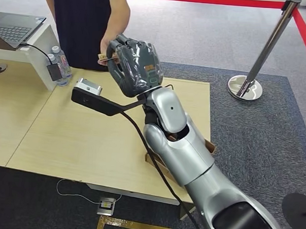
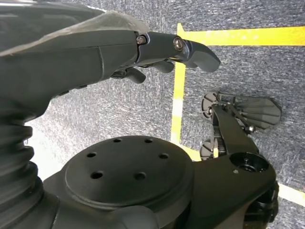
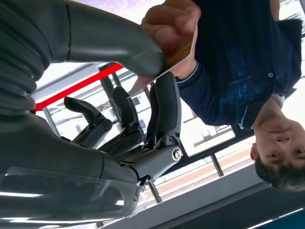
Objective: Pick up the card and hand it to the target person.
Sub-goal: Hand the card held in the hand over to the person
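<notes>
Looking at the head view first: the right hand [image 1: 136,65] is stretched out over the far edge of the bench [image 1: 66,141], right up against the person's hand [image 1: 105,47].
Card from here: the card [image 1: 107,57] is just a thin brownish sliver poking out past the right hand's fingertips, touching the person's hand too.
Person: the person [image 1: 86,20], in a dark shirt, is standing just past the right hand, on the far side of the bench.
Other stuff: a water bottle [image 1: 61,65] and a small silver device [image 1: 88,86] sit off to the left of the right hand, and a stanchion post [image 1: 261,53] is well off to its right on the carpet.
Left wrist view: the left hand [image 2: 158,52] is hanging above grey carpet with yellow floor tape [image 2: 177,95] under it, fingers loosely curled and apart, nothing in it.
Right wrist view: the right hand [image 3: 144,95] pinches the card [image 3: 179,59] between the thick thumb and a dark finger, the other fingers spread away.
Handover: the person's hand [image 3: 172,24] is gripping the card's other end, so both have hold of it.
</notes>
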